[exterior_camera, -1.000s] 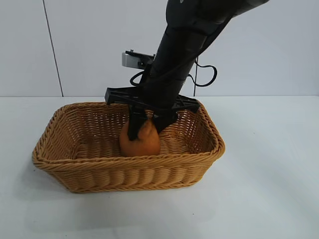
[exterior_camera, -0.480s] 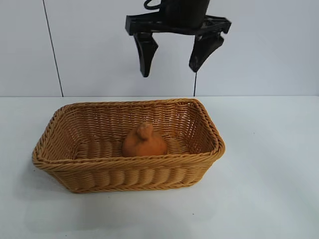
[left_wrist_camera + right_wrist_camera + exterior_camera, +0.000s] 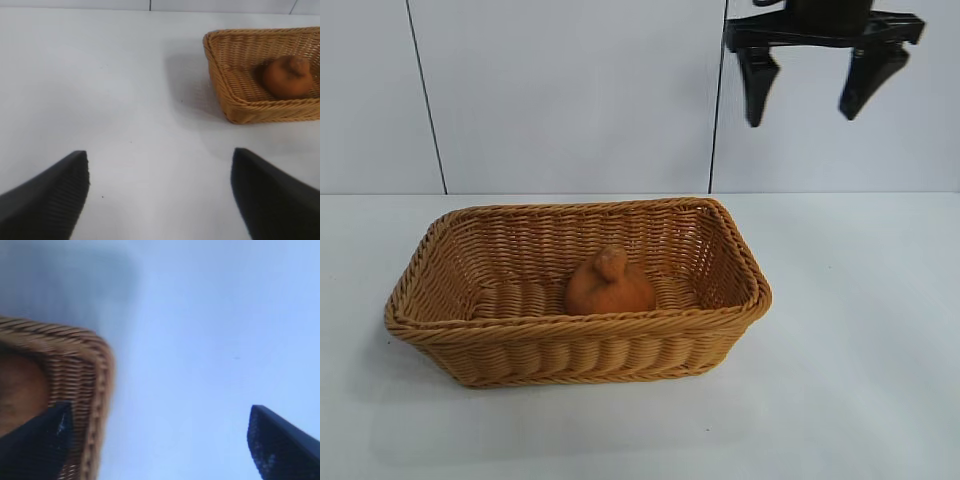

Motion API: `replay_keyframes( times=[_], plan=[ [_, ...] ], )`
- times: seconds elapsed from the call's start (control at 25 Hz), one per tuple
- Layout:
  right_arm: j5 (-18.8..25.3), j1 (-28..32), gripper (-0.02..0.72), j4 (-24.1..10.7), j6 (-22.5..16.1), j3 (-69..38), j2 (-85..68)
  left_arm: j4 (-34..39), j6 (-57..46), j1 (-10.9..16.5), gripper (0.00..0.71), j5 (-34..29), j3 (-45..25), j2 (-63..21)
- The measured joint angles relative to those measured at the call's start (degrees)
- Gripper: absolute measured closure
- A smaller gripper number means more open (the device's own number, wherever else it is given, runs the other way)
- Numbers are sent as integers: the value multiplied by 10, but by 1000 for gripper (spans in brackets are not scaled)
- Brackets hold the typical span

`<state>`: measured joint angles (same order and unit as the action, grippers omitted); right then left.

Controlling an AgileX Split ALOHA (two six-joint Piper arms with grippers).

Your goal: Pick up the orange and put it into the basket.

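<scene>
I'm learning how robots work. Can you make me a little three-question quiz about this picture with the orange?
1. True or false: the orange lies inside the basket.
2. The right gripper is: A) clamped on the orange, B) open and empty, high above the table, C) resting on the basket's rim.
3. Fill in: the left gripper is open over bare ____.

Key: 1 true. 2 B. 3 table.
</scene>
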<state>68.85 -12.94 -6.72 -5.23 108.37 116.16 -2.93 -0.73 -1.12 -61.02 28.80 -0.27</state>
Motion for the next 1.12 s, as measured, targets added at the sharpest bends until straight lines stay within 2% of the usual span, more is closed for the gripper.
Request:
replay_keyframes(
  times=[0.08, 0.24, 0.36, 0.52, 0.72, 0.88, 1.12],
  plan=[
    [1, 45, 52, 5, 0, 0, 0, 0, 0, 0, 152, 0, 0, 0],
    [5, 111, 52, 46, 3, 0, 0, 0, 0, 0, 152, 0, 0, 0],
    [6, 122, 52, 67, 11, -7, 0, 0, 0, 0, 152, 0, 0, 0],
    [6, 120, 52, 74, 22, -51, -10, 1, 0, 0, 152, 0, 0, 0],
    [6, 110, 52, 87, 49, -165, -83, 1, 0, 0, 152, 0, 0, 0],
    [9, 104, 52, 113, 74, -284, -174, 1, 0, 0, 152, 0, 0, 0],
    [10, 102, 52, 128, 81, -465, -350, 1, 0, 0, 152, 0, 0, 0]
  ],
)
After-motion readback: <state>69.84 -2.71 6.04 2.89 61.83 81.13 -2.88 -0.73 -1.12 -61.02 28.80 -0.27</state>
